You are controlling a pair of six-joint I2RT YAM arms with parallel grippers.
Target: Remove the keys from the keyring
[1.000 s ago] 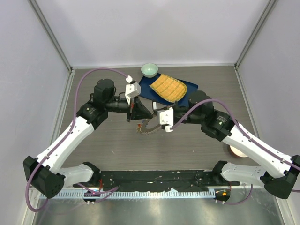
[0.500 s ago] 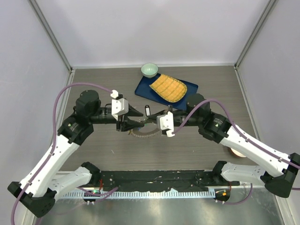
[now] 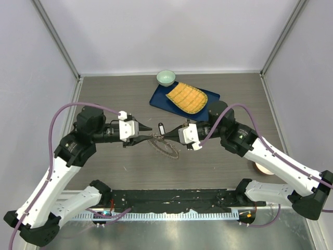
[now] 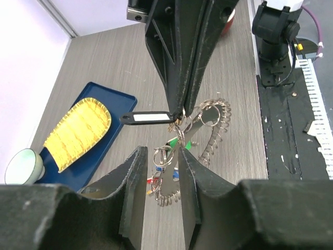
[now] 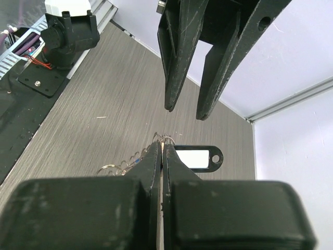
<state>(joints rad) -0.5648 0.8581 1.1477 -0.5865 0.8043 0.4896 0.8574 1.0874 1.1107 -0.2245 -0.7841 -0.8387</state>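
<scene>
keyring (image 3: 167,147): held over the middle of the table (image 3: 223,166), between the two arms and tilted. its lower arc hangs well clear of the surface. keys (image 4: 221,122) fringe the ring all round. a green-headed key (image 4: 171,143) and red and blue heads show in the lower bunch in the left wrist view. a black tag (image 4: 148,118) with a white label sticks out sideways from the top of the bunch, towards the far edge.

right gripper (image 4: 180,111): clenched, its tips pinching the keyring at the cluster of small rings where the tag hangs.

left gripper (image 4: 161,156): released, fingers (image 4: 136,187) apart. small split rings (image 4: 162,155) lie in the gap in its own view, but the right wrist view shows its tips clear of the metal, with nothing grasped.

blue tray (image 3: 208,98): near the far edge, right of centre, carrying a yellow woven mat (image 3: 186,98).

pale green bowl (image 3: 166,78): at the table's far edge, touching or just beside the tray's far left corner.

round cream object (image 3: 263,167): by the right edge, partly hidden under the right arm.
</scene>
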